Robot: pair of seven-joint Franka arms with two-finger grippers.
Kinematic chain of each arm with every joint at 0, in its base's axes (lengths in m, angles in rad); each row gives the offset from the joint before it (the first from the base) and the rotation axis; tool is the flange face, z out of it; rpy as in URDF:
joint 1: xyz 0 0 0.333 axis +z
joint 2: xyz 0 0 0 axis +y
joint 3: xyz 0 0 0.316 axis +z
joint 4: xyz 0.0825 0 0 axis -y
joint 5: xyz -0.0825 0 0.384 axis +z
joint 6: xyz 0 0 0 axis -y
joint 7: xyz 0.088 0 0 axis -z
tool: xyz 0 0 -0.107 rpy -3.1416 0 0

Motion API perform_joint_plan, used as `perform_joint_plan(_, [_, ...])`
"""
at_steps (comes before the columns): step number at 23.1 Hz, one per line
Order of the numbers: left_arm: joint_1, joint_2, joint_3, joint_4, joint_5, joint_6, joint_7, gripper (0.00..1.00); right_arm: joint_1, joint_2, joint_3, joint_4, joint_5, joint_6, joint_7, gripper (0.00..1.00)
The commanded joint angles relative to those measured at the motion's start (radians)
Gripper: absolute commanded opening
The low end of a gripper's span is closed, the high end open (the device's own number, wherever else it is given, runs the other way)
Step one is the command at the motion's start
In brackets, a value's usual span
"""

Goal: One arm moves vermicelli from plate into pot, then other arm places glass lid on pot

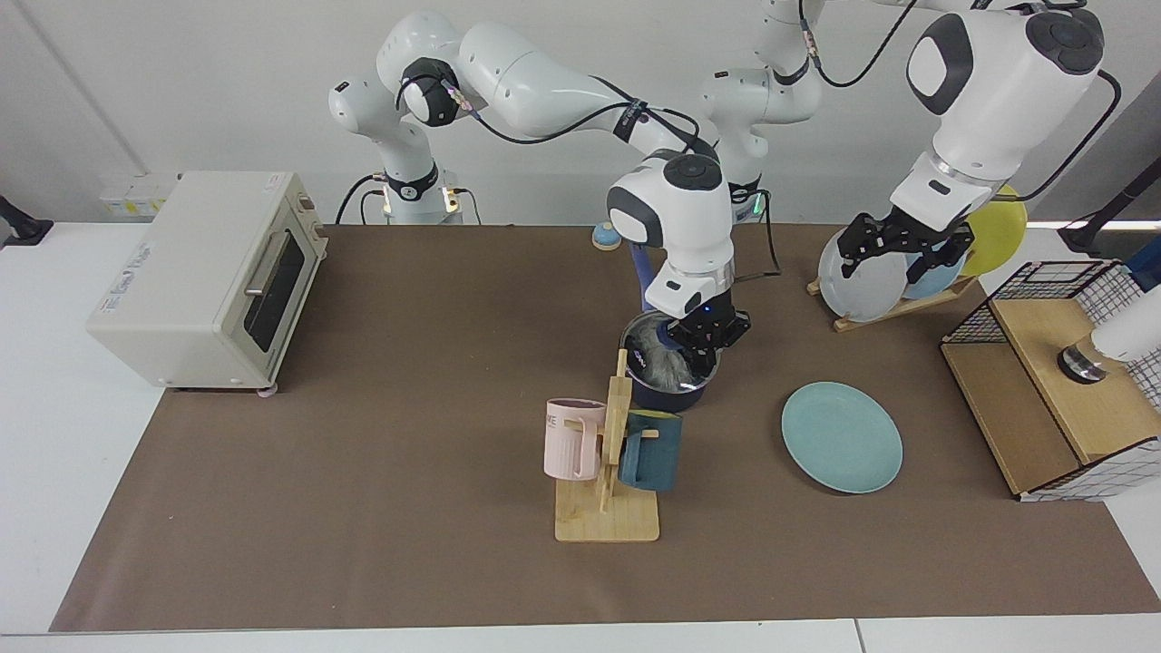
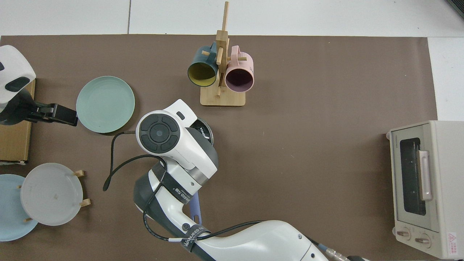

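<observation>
Vermicelli inside pot

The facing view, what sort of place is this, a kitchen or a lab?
Most likely a robotics lab staged as a kitchen: two robot arms stand at a paper-covered table with a toaster oven, a mug rack and a pot.

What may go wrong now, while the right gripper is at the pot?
1. The noodles puff up to the rim of the pot. Strands may get caught under the lid, so it may sit tilted.
2. The mug rack stands just in front of the pot. The right gripper, close over the pot, might knock it when leaving.
The left gripper waits open by the plate rack.
</observation>
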Motion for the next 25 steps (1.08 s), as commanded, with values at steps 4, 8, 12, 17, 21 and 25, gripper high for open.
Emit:
perform_joint_plan(4, [0.001,-0.024,0.004,-0.014,-0.015,-0.012,0.009,1.0,-0.09,-0.2,-0.002,-0.065,0.007,-0.128,-0.027,0.0])
perform_joint_plan(8, [0.001,-0.024,0.001,-0.014,-0.015,-0.012,0.009,1.0,-0.134,-0.313,-0.002,-0.2,0.007,-0.132,-0.067,0.0])
perform_joint_plan(12, [0.001,-0.026,-0.002,-0.012,-0.015,-0.012,0.009,1.0,-0.177,-0.461,-0.004,-0.416,0.001,-0.121,-0.141,0.0])
perform_joint_plan(17, [0.0,-0.03,0.001,-0.011,-0.013,-0.004,0.011,1.0,-0.22,-0.605,-0.004,-0.643,-0.094,-0.083,-0.21,0.0])
perform_joint_plan(21, [0.0,-0.03,-0.002,-0.011,-0.013,-0.003,0.011,1.0,-0.274,-0.668,-0.004,-0.746,-0.13,-0.061,-0.228,0.0])
perform_joint_plan(25, [-0.002,-0.03,-0.005,-0.011,-0.013,-0.003,0.011,1.0,-0.352,-0.711,-0.002,-0.826,-0.183,-0.056,-0.259,0.0])
